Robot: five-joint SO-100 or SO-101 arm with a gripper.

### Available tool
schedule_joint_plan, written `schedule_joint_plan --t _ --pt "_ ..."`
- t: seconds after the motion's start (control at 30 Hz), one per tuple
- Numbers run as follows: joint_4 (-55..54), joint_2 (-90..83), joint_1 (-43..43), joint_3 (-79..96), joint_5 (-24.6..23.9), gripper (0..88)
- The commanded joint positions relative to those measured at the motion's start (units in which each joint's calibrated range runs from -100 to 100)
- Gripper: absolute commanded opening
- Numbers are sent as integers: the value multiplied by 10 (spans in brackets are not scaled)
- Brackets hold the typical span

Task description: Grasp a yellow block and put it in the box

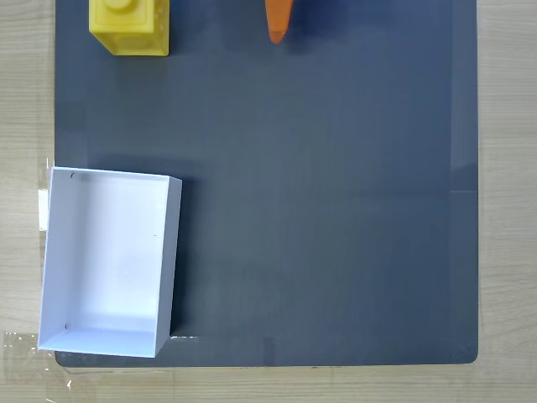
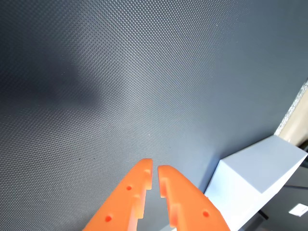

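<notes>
Yellow block [image 1: 128, 27] sits at the mat's [image 1: 319, 210] top-left edge in the fixed view, stud up, sides square to the mat, cut off by the frame. Box [image 1: 109, 260] lies lower left, long axis running up-down, open and empty. Orange gripper [image 2: 155, 168] in the wrist view: fingertips nearly touching, holding nothing, box corner beside them.

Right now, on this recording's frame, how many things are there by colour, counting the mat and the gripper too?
Yellow: 1, the yellow block at the mat's top edge in the fixed view.
White: 1, the box, open-topped and with nothing in it.
Orange: 1, the gripper, fingertips nearly together and holding nothing.
Dark grey: 1, the mat.
Total: 4.
</notes>
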Motion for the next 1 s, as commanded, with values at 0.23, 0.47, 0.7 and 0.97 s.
schedule_joint_plan --t 0.23,0.47,0.7,0.97 --pt "-7 2 0 4 2 18" --pt "-7 3 0 4 2 18" --pt "-19 6 -1 -4 1 23" --pt "-231 192 6 -136 -1 19"
